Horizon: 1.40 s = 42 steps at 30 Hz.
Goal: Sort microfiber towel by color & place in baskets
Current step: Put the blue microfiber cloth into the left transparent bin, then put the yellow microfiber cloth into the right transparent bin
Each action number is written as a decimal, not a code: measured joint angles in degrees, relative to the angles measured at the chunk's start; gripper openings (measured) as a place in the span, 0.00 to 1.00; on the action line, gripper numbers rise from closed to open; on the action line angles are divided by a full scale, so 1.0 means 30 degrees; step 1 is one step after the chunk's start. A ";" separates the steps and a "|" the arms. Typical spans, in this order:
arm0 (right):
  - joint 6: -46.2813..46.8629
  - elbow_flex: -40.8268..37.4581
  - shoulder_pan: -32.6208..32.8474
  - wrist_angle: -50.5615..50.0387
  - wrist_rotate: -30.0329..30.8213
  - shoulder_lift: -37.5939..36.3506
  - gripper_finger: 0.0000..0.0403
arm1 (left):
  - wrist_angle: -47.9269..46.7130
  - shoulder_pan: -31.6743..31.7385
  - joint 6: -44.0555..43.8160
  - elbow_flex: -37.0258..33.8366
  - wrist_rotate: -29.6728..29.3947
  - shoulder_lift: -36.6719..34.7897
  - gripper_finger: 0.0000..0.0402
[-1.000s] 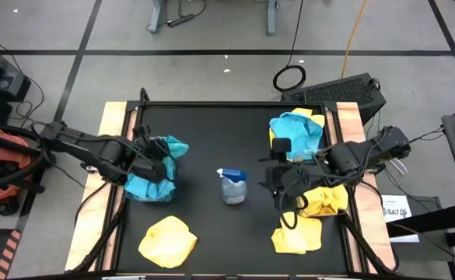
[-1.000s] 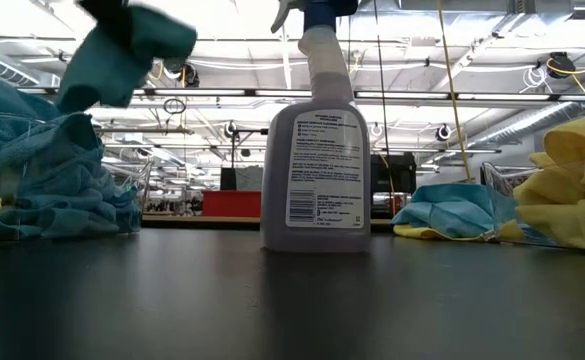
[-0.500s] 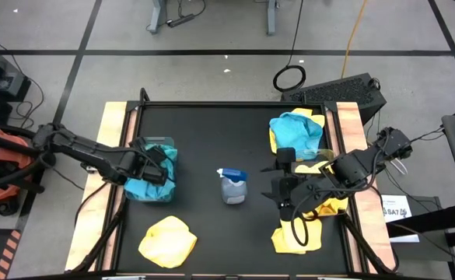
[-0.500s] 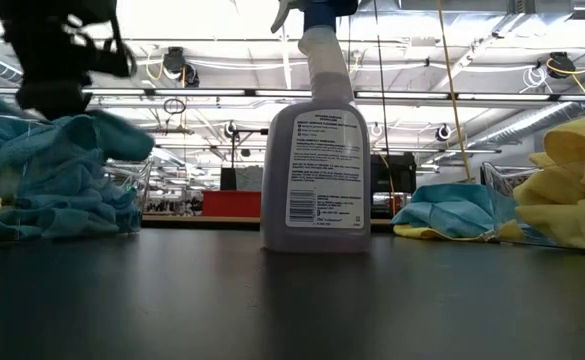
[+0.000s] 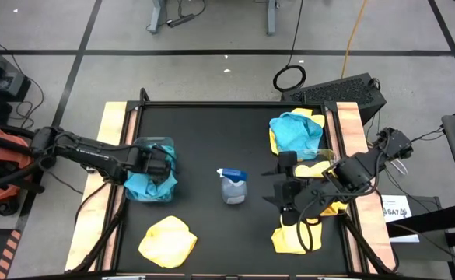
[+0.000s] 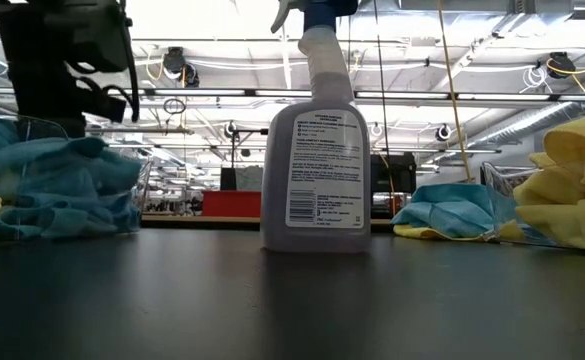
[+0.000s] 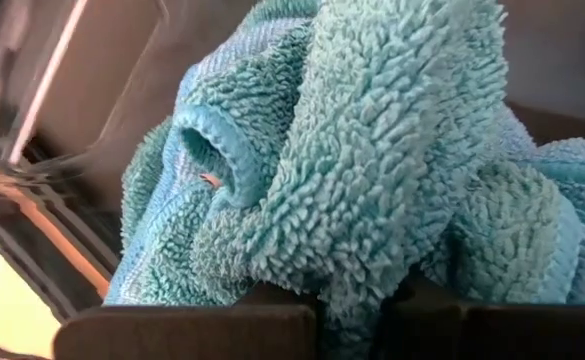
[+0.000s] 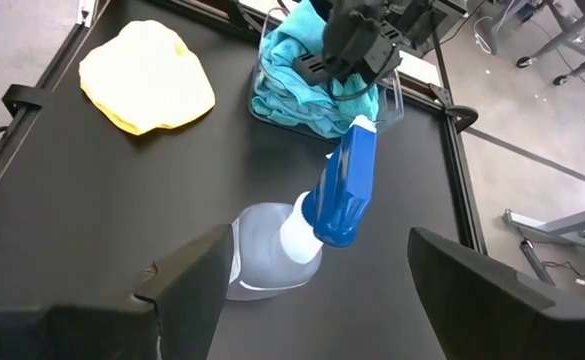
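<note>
Left pincer point(image 5: 159, 163) clenched on a teal towel point(image 7: 372, 170) inside the left-edge basket point(image 6: 122, 170); right pincer point(image 5: 278, 198) released near the spray bottle point(image 5: 233, 187).

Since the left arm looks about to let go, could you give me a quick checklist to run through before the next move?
1. Left gripper over the left basket: ok.
2. Teal towel pinched in its shut fingers, not yet released: ok.
3. Only teal cloths in that basket: ok, as far as visible.
4. Right gripper open, empty, near the spray bottle: ok.
5. Loose yellow towel at the table's front left, unsorted: not ok.
6. Teal towel lying on yellow ones at the right: not ok.
</note>
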 joint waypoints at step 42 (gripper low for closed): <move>0.0198 0.0003 0.0281 -0.0062 -0.0041 0.0000 0.73 | -0.6453 -0.0626 0.2207 1.0906 0.3171 0.0022 0.47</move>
